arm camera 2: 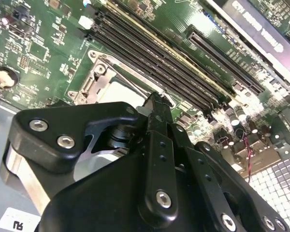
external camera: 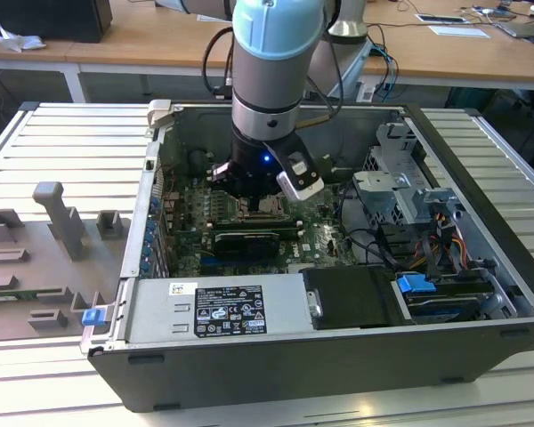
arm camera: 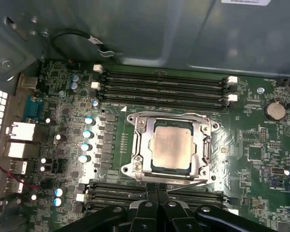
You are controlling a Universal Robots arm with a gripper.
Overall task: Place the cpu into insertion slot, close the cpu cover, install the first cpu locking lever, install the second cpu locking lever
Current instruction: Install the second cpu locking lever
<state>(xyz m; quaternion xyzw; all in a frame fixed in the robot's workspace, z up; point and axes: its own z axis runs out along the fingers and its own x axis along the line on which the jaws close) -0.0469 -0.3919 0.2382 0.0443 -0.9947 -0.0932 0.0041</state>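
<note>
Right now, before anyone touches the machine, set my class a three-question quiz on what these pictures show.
1. True or false: the cpu lies outside the computer case.
2. The cover is: A) raised upright, B) down around the cpu, C) removed.
3. Fill in: the fingers are together at the socket's edge, beside long black ___ slots.

Key: 1 false; 2 B; 3 memory.

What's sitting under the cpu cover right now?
The cpu shows through the cut-out of the closed cpu cover. The insertion slot beneath is covered; its contacts can't be seen.
</note>
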